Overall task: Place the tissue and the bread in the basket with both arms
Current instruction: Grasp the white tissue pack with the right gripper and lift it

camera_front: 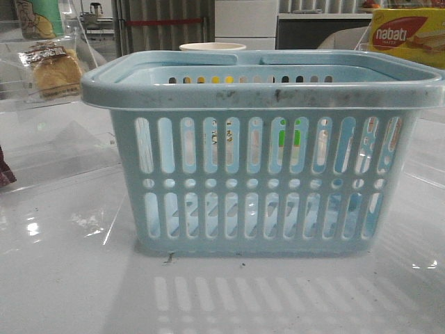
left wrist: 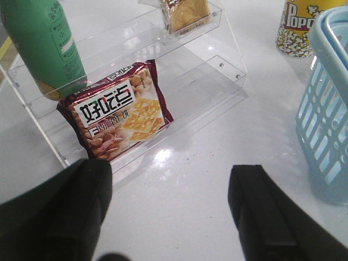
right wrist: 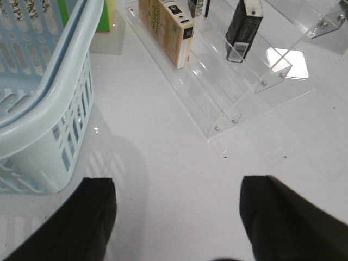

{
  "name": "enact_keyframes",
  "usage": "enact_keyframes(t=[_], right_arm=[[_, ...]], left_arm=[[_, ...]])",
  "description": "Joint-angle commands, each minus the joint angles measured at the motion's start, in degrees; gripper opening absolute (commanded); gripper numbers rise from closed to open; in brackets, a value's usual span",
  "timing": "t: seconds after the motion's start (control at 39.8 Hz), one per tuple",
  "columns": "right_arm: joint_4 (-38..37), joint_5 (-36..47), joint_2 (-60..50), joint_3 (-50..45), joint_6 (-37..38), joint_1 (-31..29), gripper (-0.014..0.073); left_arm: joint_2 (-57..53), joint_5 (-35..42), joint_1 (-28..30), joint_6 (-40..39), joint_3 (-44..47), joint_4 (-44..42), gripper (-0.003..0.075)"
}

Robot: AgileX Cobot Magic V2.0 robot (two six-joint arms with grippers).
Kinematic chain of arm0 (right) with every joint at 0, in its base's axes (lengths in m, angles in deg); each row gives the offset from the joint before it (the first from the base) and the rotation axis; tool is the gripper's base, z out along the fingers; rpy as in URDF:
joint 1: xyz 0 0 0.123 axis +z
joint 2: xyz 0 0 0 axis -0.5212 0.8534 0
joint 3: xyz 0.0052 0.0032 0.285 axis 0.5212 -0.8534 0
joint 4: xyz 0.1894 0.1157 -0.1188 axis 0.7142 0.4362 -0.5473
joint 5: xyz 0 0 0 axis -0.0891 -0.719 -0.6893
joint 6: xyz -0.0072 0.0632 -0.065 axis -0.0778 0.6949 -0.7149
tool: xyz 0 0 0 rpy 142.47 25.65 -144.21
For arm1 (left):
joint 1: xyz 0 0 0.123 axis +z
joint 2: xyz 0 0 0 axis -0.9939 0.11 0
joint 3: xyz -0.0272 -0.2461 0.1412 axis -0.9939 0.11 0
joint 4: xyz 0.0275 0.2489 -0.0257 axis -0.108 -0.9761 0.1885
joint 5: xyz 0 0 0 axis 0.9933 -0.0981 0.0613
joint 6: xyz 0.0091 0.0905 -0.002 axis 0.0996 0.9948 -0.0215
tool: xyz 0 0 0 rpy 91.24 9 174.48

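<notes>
The pale blue basket stands in the middle of the table, and its interior is hidden by the near wall. The bread, a golden bun in clear wrap, lies on the upper step of a clear acrylic shelf at the back left; the left wrist view shows the bread far beyond my left gripper, which is open over bare table. The tissue, a black pack, stands upright on another acrylic shelf to the right of the basket. My right gripper is open above bare table, well short of it.
On the left shelf are a green bottle and a red snack pack. A popcorn cup stands behind the basket. A tan box stands on the right shelf. A nabati box sits at the back right.
</notes>
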Motion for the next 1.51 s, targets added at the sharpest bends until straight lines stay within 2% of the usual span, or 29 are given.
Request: enact_keyframes(t=[0.0, 0.18, 0.33, 0.83, 1.18, 1.41, 1.48], right_arm=[[-0.9, 5.7, 3.0, 4.2, 0.5, -2.7, 0.0582], [-0.9, 3.3, 12.3, 11.9, 0.5, -8.3, 0.0582], [-0.3, -0.8, 23.0, 20.1, 0.5, -10.6, 0.0582], [0.1, -8.9, 53.9, 47.1, 0.5, -11.0, 0.0582], [1.6, -9.8, 65.0, 56.3, 0.5, -11.0, 0.0582], [3.1, -7.2, 68.4, 58.6, 0.5, -11.0, 0.058], [3.6, -6.1, 68.8, 58.6, 0.5, -11.0, 0.0551]], left_arm=[[0.5, 4.2, -0.4, -0.5, -1.9, 0.0, 0.0506], [0.5, 4.2, -0.4, -0.5, -1.9, 0.0, 0.0506], [0.5, 4.2, -0.4, -0.5, -1.9, 0.0, 0.0506], [0.5, 4.2, -0.4, -0.5, -1.9, 0.3, 0.0506], [0.5, 4.2, -0.4, -0.5, -1.9, 0.3, 0.0506], [0.5, 4.2, -0.4, -0.5, -1.9, 0.3, 0.0506], [0.5, 4.2, -0.4, -0.5, -1.9, 0.3, 0.0506]])
